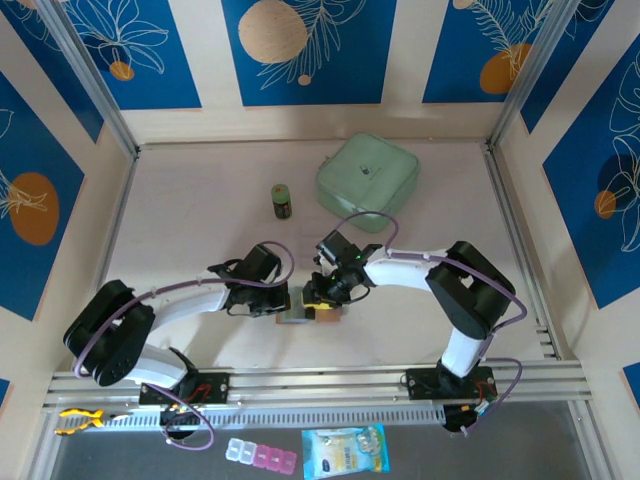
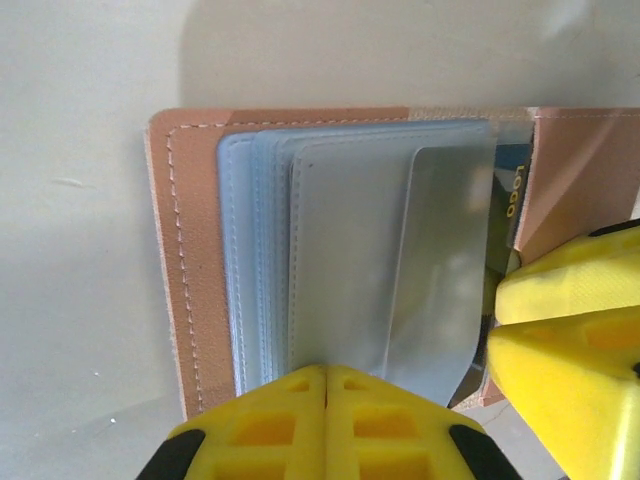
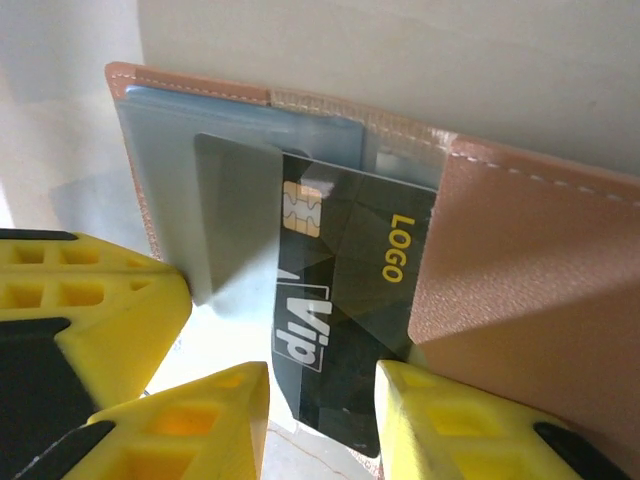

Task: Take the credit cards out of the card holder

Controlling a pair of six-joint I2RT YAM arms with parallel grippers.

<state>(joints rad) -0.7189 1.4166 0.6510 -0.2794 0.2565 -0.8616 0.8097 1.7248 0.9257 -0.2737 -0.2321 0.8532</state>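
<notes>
The wallet (image 2: 190,260) lies open and flat on the table (image 2: 80,200), directly under both grippers, with its stack of clear sleeves (image 2: 340,260) facing up. The left gripper (image 2: 325,400) is fully closed, fingertips together, with nothing visibly between them. Its tips sit on the edge of the sleeve stack nearest to it, which is judged to pin the wallet down. The right gripper (image 3: 320,420) stands partly open. A dark card (image 3: 340,290) with a chip and yellow lettering juts from a sleeve toward this gripper. The card's free end lies between the two fingers, one long edge beside each. Whether the fingers press on those edges cannot be told. The far end of the card is tucked in the sleeve, and a leather flap (image 3: 530,290) lies just beside one finger. Handling: the card is likely light, thin, stiff and smooth-faced, so a loose hold will slip. Take hold at the exposed end, close to the fingertips, and draw straight back along its length, away from the sleeve mouth. The sleeves are soft and will probably drag or lift with the card. The wallet is light and needs downward pressure from the left gripper during the pull. Further cards cannot be made out under the sleeves.
</notes>
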